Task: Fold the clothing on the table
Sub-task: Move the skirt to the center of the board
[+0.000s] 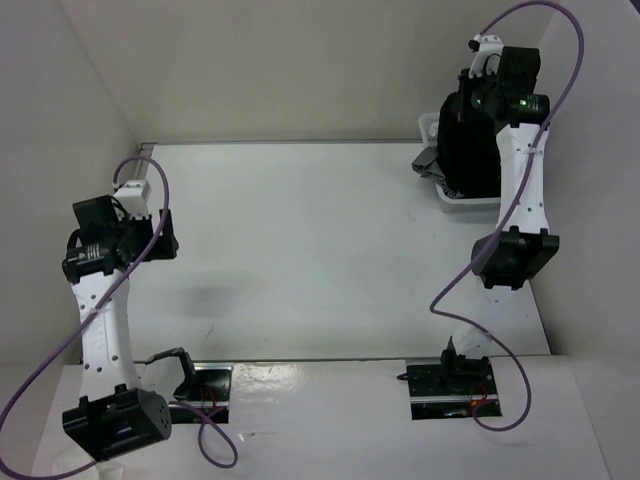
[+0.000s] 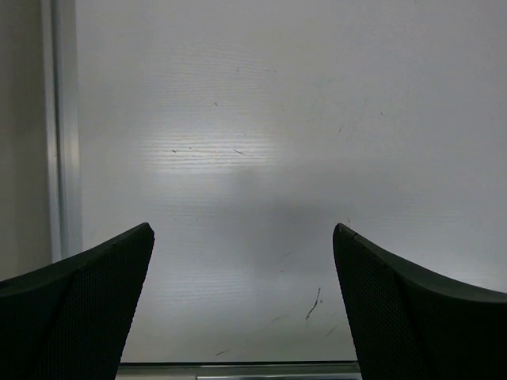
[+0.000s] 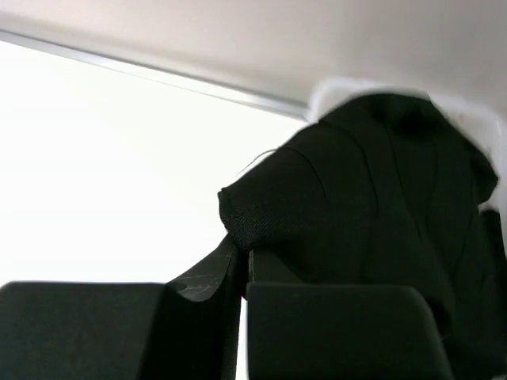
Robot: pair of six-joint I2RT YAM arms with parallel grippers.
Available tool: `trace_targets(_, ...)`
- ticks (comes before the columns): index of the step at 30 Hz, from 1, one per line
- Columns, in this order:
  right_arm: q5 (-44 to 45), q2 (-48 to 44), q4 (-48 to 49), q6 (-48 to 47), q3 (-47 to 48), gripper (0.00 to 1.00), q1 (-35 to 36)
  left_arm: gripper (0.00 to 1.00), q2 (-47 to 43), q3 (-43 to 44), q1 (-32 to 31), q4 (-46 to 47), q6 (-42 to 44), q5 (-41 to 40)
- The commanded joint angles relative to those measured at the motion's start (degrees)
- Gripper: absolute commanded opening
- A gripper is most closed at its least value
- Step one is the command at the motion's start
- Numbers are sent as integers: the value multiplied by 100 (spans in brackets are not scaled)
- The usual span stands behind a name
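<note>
Skirt [image 3: 372,206] hangs from your right gripper [image 3: 242,255], whose fingers are squeezed tight on its edge, over the white basket [image 1: 428,125] at the far right corner of the table [image 1: 300,240]. Your left gripper [image 2: 242,233] is wide open and holds nothing.

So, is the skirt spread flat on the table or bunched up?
Bunched: the skirt hangs in a clump from the shut right end effector, at the basket.

Skirt [image 1: 468,140]: over the basket [image 1: 462,204], its top in the right gripper [image 3: 242,255].
Basket: on the table [image 1: 300,250], far right corner.
Left gripper [image 2: 242,237]: over the table's left side.
</note>
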Motion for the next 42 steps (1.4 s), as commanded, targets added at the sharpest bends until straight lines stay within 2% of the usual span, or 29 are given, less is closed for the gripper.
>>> trace_targets(1, -602, -823, 38, 203, -37, 0, 327, 100, -317, 266, 30, -99, 270, -207)
trace_targets(2, -969, -980, -23, 256, -126, 0, 327, 100, -371, 318, 30, -161, 270, -277)
trace_targets(6, -1386, -1498, -23, 362, -793, 0, 923, 100, -791, 319, 30, -266, 393, -339)
trace_targets(11, -1859, -2106, 38, 89, -1778, 0, 2179, 100, -1205, 433, 30, -319, 464, -559)
trace_targets(16, -4141, -2431, 38, 10, -2595, 4, 2304, 100, -1435, 495, 30, -372, 464, -559)
trace_targets(18, -4400, -2485, 100, -77, -2919, 6, 2663, 100, -1601, 495, 30, -425, 411, -428)
trace_targets(20, -4217, -2616, -14, -384, -3123, 10, 3085, 100, -1654, 495, 30, -425, 411, -287)
trace_targets(21, -4068, -2616, -15, -481, -3332, 15, 3548, 100, -1654, 495, 30, -477, 411, -234)
trace_targets(22, -3675, -2616, -67, -534, -3430, 46, 3770, 100, -1654, 495, 30, -478, 350, -182)
trace_targets(24, -3330, -2616, -67, -667, -3658, 86, 4174, 100, -1707, 495, 30, -530, 349, -76)
trace_targets(25, -3189, -2616, -7, -736, -3660, 98, 4229, 100, -1707, 495, 30, -531, 349, -23)
trace_targets(31, -1846, -2380, 28, -1141, -3852, 98, 4352, 100, -1760, 556, 30, -531, 472, 275)
trace_targets(36, 448, -2677, 915, -1019, -5020, 98, 4352, 100, -1681, 618, 30, -531, 542, 995)
trace_targets(39, 1160, -2748, 1171, -1018, -5610, 98, 4352, 100, -1409, 556, 30, -644, 762, 1348)
trace_targets(42, 1294, -2748, 1355, -966, -5988, 98, 4229, 100, -935, 617, -22, -733, 956, 1524)
